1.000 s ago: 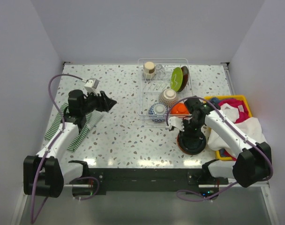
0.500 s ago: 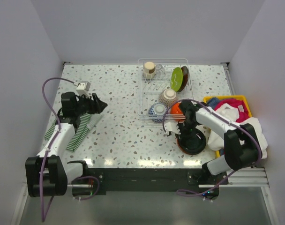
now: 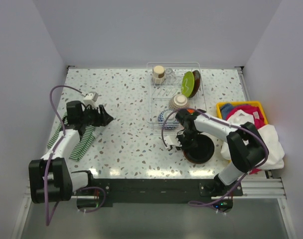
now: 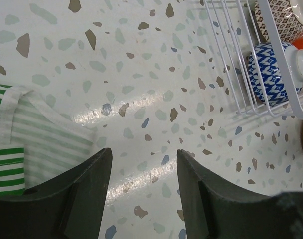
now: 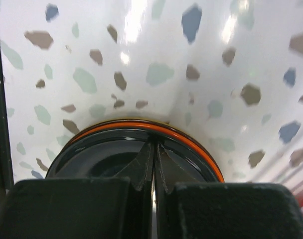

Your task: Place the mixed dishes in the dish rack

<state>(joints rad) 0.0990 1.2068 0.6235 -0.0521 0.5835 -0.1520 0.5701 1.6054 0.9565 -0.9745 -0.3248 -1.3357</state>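
The dish rack (image 3: 156, 94) at the back centre holds a beige cup (image 3: 158, 73), a lime green plate (image 3: 188, 83), a dark red plate (image 3: 196, 82), a patterned cup (image 3: 180, 102) and a blue-white bowl (image 3: 164, 118). The right arm partly hides an orange bowl (image 3: 191, 113). A black plate (image 3: 201, 149) with an orange rim lies on the table in front of the rack. My right gripper (image 3: 183, 145) is shut, its tips (image 5: 154, 145) at the rim of the black plate (image 5: 101, 159). My left gripper (image 3: 105, 118) is open and empty (image 4: 144, 154) above bare table.
A green-white striped cloth (image 3: 76, 134) lies under the left arm and shows in the left wrist view (image 4: 37, 134). A yellow bin (image 3: 224, 105) of coloured cloths stands at the right, with white cloth (image 3: 271, 139) spilling over it. The rack's near corner (image 4: 231, 74) shows in the left wrist view.
My right gripper has swung left over the black plate to its near-left rim. My left gripper has drawn back to the left, toward the striped cloth.
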